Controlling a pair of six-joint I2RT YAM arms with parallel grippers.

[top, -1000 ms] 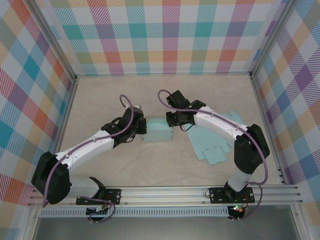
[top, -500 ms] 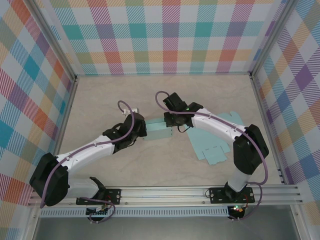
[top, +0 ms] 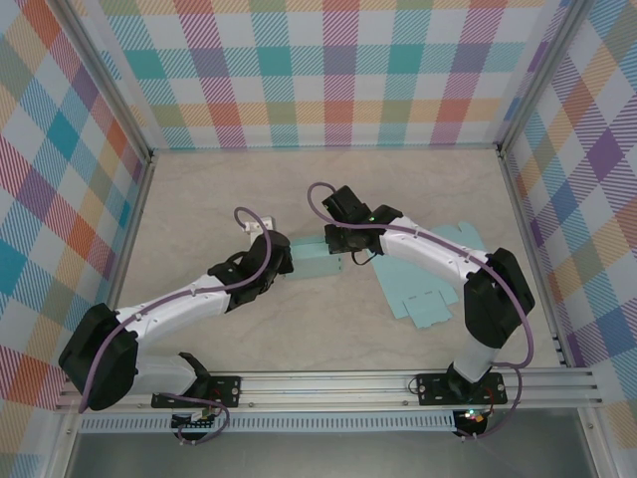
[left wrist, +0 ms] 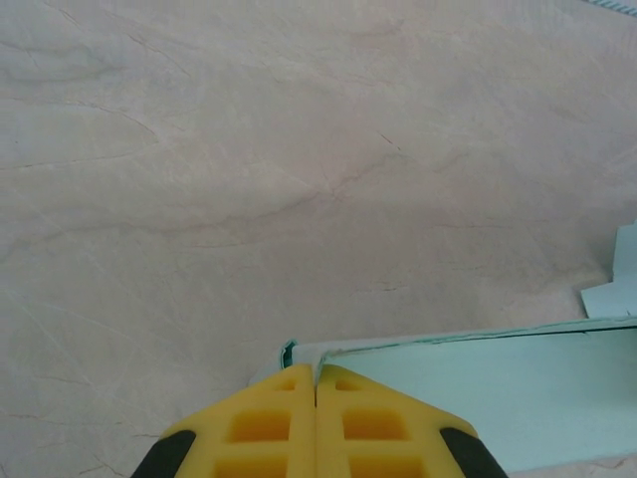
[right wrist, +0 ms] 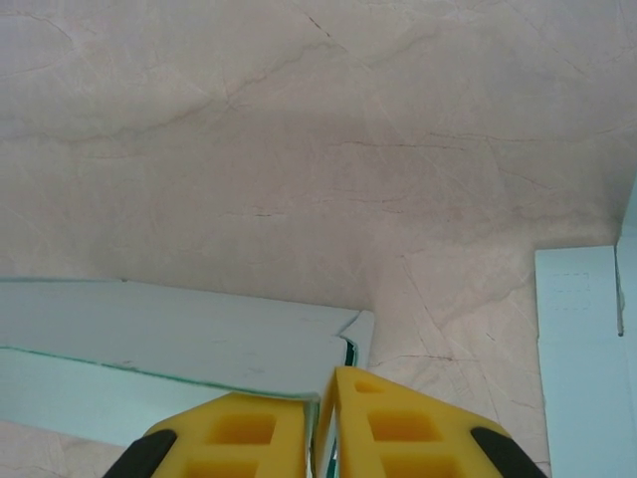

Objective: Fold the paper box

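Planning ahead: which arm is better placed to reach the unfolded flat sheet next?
Right, probably: the flat sheet lies under the right arm, while the left pincer sits beyond the box.

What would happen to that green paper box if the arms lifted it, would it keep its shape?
Probably floppy: the box has paper-thin walls, and one edge kinks near the right gripper. Likely very light, so a nudge could slide it across the smooth table. Lifted by one end, it might sag.
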